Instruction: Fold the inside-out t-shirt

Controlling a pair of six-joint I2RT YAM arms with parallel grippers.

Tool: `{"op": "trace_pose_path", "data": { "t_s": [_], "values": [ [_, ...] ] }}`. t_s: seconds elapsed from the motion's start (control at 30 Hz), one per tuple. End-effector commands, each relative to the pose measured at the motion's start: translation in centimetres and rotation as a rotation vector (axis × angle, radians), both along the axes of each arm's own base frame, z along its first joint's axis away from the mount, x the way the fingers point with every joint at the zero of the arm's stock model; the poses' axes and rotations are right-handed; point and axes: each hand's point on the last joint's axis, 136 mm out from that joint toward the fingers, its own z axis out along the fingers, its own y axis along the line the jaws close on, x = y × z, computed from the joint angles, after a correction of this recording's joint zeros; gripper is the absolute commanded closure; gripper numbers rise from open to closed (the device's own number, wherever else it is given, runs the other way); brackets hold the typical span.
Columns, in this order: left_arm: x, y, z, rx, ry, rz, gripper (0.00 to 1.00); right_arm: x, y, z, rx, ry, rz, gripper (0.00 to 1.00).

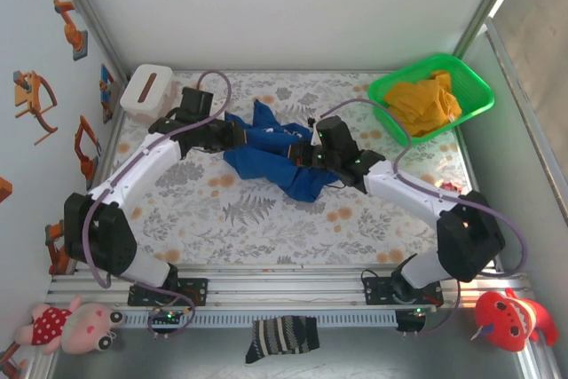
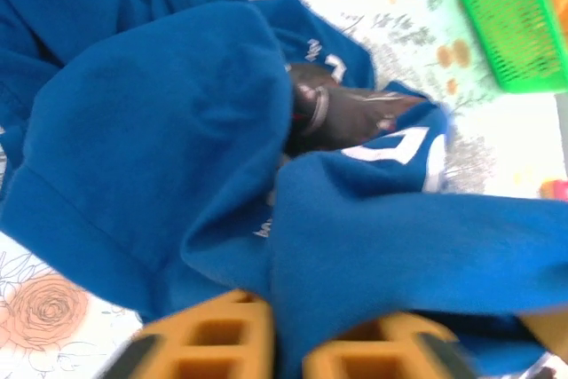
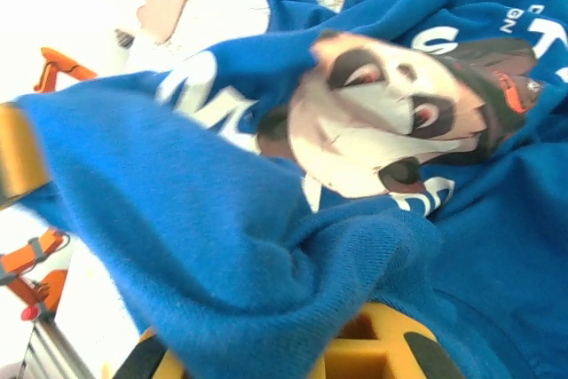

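A striped sock (image 1: 281, 340) lies closest, on the metal ledge in front of the two arm bases, with a pink plush doll (image 1: 74, 324) at the left corner and a red plush toy (image 1: 514, 318) at the right. Beyond the rail, on the flower-patterned table (image 1: 266, 219), the inside-out t-shirt (image 1: 266, 150) sits crumpled in a royal-blue heap toward the far middle. The left gripper (image 1: 232, 135) reaches into its left side and the right gripper (image 1: 307, 153) into its right side. A white box (image 1: 146, 90) stands at the far left corner, and a green basket (image 1: 383, 95) at the far right holds a yellow-orange garment (image 1: 429, 100), well apart from the shirt. From the left wrist, two orange fingers (image 2: 213, 340) show at the bottom edge, set close, with a fold of blue cloth running down between them. Whether they press it or merely flank it I cannot tell. Ahead of them the shirt rises in thick folds around a dark printed patch (image 2: 344, 118) edged with white lettering (image 2: 390, 148), and the basket's corner sits at the upper right. From the right wrist, an orange finger (image 3: 377, 352) peeks out beneath a bunched fold of blue. The fingers are brought together on that fold, which stretches up and to the left. Past it the cloth shows a printed cartoon face (image 3: 382, 117) in cream and black among large white letters.
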Motion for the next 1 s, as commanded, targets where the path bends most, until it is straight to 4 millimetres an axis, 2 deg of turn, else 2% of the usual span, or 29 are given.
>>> {"op": "trace_pose_path", "data": {
  "t_s": [0.0,0.07,0.13,0.27,0.37,0.47,0.77,0.97],
  "values": [
    [0.3,1.7,-3.8,0.13,0.061,0.009,0.61,-1.2,0.4,1.0,0.032,-0.043,0.081,1.0],
    [0.2,1.8,-4.5,0.15,0.077,-0.003,0.45,-1.3,0.4,1.6,0.036,-0.068,0.091,1.0],
    [-0.1,1.8,-4.1,0.143,0.064,-0.004,0.36,-1.4,0.7,2.2,0.05,-0.086,0.114,1.0],
    [-1.0,1.4,-1.3,0.101,-0.035,-0.008,0.3,-1.7,1.3,2.8,0.064,-0.091,0.159,1.0],
    [-2.1,0.3,0.9,0.073,-0.136,-0.047,0.28,-1.8,1.4,3.1,0.062,-0.096,0.174,1.0],
    [-3.2,-1.1,1.8,0.117,-0.23,-0.128,0.28,-1.8,1.3,3.4,0.066,-0.099,0.179,1.0],
    [-4.5,-4.4,-0.1,0.246,-0.35,-0.336,0.31,-1.5,1.1,3.6,0.064,-0.083,0.177,1.0],
    [-3.7,-6.1,-1.1,0.308,-0.409,-0.406,0.32,-1.6,1.1,3.5,0.066,-0.076,0.18,1.0]
  ]
}}
